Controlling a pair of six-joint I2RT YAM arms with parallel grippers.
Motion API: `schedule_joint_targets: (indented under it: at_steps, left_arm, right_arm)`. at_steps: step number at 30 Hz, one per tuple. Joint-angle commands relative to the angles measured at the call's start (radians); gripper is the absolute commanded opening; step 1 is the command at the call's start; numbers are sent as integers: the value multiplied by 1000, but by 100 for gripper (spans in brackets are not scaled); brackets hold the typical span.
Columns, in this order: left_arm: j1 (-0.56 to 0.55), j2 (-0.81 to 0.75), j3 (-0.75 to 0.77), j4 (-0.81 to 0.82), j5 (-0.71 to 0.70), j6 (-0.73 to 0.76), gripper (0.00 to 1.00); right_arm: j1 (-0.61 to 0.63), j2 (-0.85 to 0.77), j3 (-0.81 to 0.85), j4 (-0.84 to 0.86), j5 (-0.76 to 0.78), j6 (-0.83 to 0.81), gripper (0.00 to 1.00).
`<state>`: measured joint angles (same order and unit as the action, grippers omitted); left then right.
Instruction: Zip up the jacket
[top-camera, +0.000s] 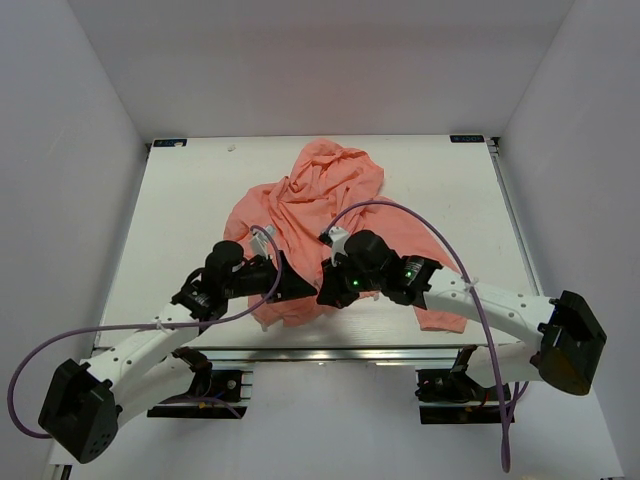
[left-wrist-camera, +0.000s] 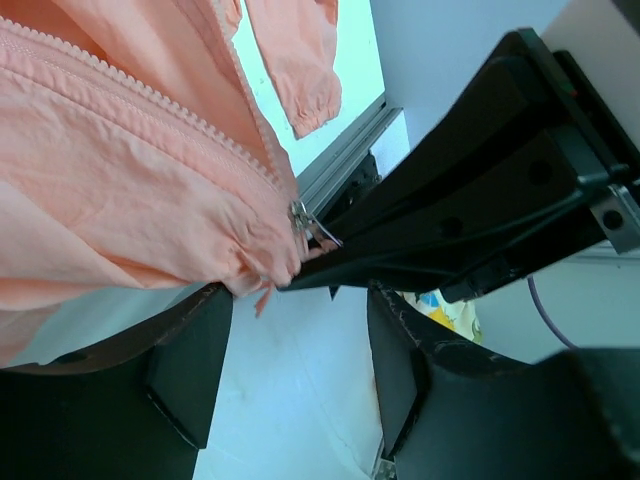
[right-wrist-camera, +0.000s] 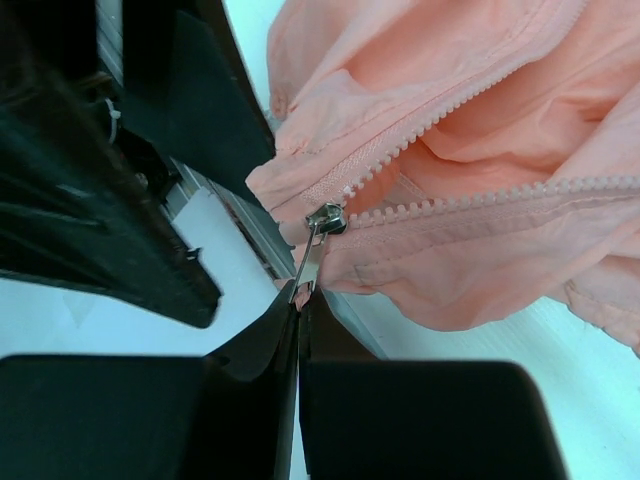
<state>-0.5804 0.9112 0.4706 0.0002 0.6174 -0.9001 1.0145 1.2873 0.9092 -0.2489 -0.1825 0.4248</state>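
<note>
- While two black robot arms meet at its near hem, a salmon-pink, thin, wrinkled fabric jacket (top-camera: 310, 200) lies spread on the flat white table (top-camera: 180, 220). Most of the garment lies on the far side of both grippers.
- The right gripper (right-wrist-camera: 298, 300) has its two black fingers pressed flat together. At their very tips they pinch the small silver metal pull tab (right-wrist-camera: 309, 260).
- That tab hangs from the silver metal zipper slider (right-wrist-camera: 326, 217), which sits just beyond the right gripper's tips. The slider is low on the jacket's front opening, close to the hem.
- From the slider, two rows of pink zipper teeth (right-wrist-camera: 480, 205) run away from the right gripper. They part as they go, with a fold of the jacket's fabric showing between them.
- The left gripper (left-wrist-camera: 297, 312) stands with its dark fingers (left-wrist-camera: 190, 370) spread wide. White table shows through the gap, and the fingers clamp nothing.
- The jacket's hem hangs just past the left gripper's fingertips, on the side of one finger. The fabric droops over that finger's tip, but the view does not show whether cloth and finger touch.
- The slider and the right gripper's pinched tips sit directly ahead of the left gripper's open gap, very near it. From above, the two grippers appear tip to tip at the hem.
- A gathered sleeve cuff (left-wrist-camera: 305, 100) lies on the table farther out beyond the left gripper, apart from both sets of fingers.
</note>
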Motion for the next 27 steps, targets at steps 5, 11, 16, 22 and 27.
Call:
schedule_joint_targets:
  at_steps: [5, 11, 16, 22, 27]
  left_arm:
    - [-16, 29, 7, 104, -51, -28, 80]
    - [-32, 63, 11, 150, -111, -42, 80]
    - [-39, 94, 14, 178, -127, -45, 63]
    - [-42, 114, 8, 208, -117, -43, 29]
    - [-42, 98, -1, 202, -111, -33, 24]
  right_arm:
    - [-2, -51, -43, 103, -38, 23, 0]
    - [-2, -36, -47, 117, -61, 28, 0]
    - [-2, -34, -50, 131, -68, 29, 0]
    - [-2, -26, -52, 135, -69, 31, 0]
    - [-4, -23, -41, 114, -38, 32, 0]
